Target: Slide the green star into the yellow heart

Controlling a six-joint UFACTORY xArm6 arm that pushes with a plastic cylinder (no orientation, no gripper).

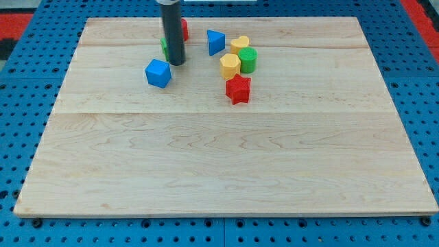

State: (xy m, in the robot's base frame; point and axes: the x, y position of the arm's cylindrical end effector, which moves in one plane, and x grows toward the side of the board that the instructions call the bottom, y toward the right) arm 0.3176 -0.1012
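Observation:
The green star sits near the view's top, mostly hidden behind my dark rod; only a green sliver shows at its left side. My tip rests on the board right beside the star, on its right and lower side. The yellow heart lies to the view's right of the star, beyond a blue triangle. The heart touches a green cylinder just below it.
A red block peeks out behind the rod at the top. A blue cube sits below-left of my tip. A yellow hexagon and a red star lie below the heart. The wooden board has blue pegboard around it.

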